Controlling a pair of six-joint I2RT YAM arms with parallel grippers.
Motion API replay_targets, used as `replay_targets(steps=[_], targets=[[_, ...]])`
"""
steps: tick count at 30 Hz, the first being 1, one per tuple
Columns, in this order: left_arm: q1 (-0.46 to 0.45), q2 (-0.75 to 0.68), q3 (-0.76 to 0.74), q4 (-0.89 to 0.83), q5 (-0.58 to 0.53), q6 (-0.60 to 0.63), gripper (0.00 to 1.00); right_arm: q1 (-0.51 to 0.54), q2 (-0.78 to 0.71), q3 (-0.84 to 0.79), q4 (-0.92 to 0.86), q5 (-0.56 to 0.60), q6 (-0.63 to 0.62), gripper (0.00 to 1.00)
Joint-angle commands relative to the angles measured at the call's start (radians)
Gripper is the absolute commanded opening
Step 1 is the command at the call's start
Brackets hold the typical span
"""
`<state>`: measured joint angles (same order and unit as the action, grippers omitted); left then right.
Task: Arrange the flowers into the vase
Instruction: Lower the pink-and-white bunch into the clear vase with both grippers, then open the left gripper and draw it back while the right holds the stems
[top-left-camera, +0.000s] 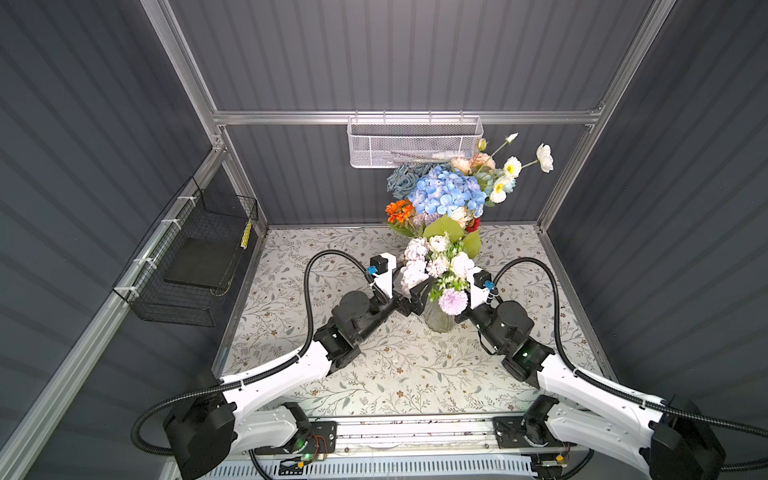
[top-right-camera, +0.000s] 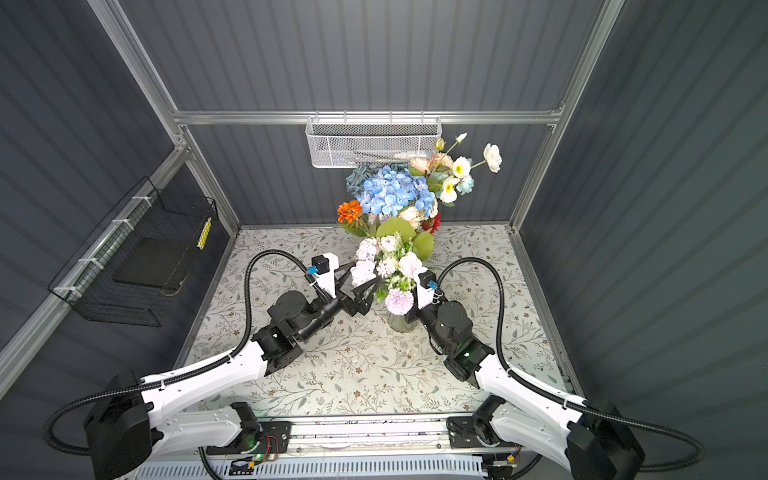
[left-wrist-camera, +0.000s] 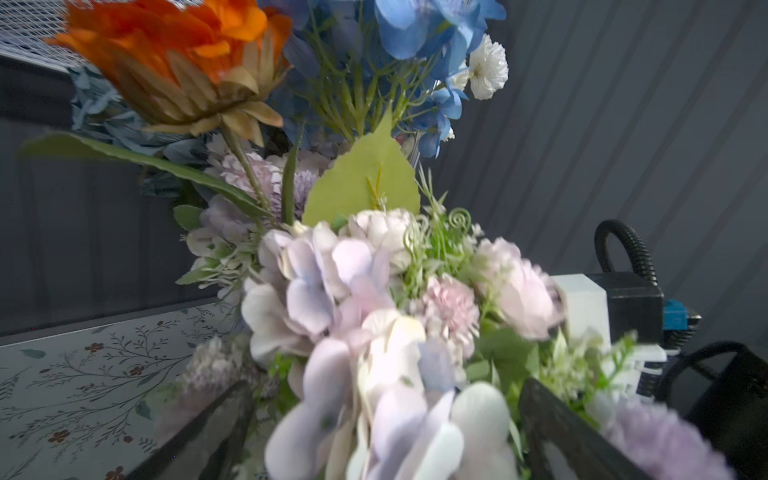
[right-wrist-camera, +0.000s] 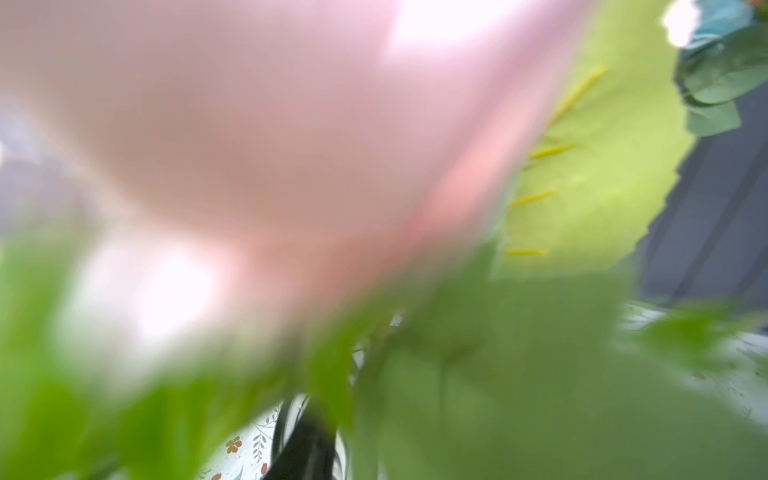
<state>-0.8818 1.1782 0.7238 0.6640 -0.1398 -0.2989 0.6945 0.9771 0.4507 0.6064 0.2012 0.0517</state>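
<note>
Left gripper (top-left-camera: 415, 281), jaws spread wide, brackets a lilac hydrangea head (top-left-camera: 415, 266), likely to nudge it upright. Right gripper (top-left-camera: 462, 316) is buried in blooms; its jaws cannot be judged. The flowers (top-left-camera: 446, 195) stand in the glass vase (top-left-camera: 439, 322) between both arms

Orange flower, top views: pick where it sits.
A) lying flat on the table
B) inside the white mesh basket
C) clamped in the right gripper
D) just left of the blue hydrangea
D: in both top views the orange flower stands raised just left of the blue hydrangea.
</note>
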Motion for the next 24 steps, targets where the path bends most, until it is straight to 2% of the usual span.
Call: replay_targets(steps=[1, 3, 11, 18, 21, 24], targets=[[0.022, -0.045, -0.020, -0.021, -0.066, -0.004, 1.00, -0.003, -0.030, -0.031, -0.033, 0.041, 0.031, 0.38], [0.038, -0.059, -0.028, -0.032, -0.071, -0.017, 1.00, -0.003, -0.058, -0.050, -0.047, 0.036, 0.042, 0.44], [0.132, -0.051, -0.035, -0.042, -0.037, -0.129, 1.00, -0.004, -0.197, -0.061, -0.208, 0.063, 0.031, 0.53], [0.154, -0.028, -0.024, -0.040, -0.037, -0.153, 1.00, -0.007, -0.299, -0.064, -0.392, 0.146, 0.023, 0.61], [0.162, -0.030, -0.013, -0.075, -0.076, -0.163, 1.00, -0.009, -0.322, -0.077, -0.442, 0.140, 0.029, 0.77], [0.190, -0.032, -0.004, -0.135, -0.117, -0.199, 1.00, -0.007, -0.328, -0.090, -0.465, 0.055, 0.038, 0.98]])
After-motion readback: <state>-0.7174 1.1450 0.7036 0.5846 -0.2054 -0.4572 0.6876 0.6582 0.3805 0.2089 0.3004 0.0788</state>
